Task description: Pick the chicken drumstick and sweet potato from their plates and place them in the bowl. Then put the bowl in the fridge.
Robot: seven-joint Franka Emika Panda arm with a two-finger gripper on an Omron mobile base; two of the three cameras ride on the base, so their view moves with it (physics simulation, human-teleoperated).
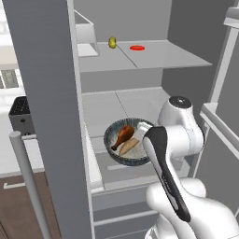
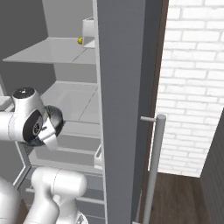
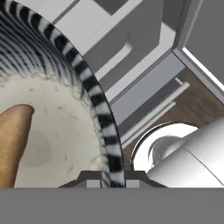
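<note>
The gripper [image 3: 108, 177] is clenched on the bowl's [image 1: 113, 132] right rim. The drumstick [image 1: 123, 135] and sweet potato [image 1: 129, 146] lie inside, in front of the fridge [image 1: 140, 100] shelves.

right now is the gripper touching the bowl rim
Touching. In the hand view the gripper has its two fingertips pinched on the bowl rim, one on each side of the striped wall, with no gap showing.

Yellow item [image 1: 112, 42], red disc [image 1: 137, 47]
</note>
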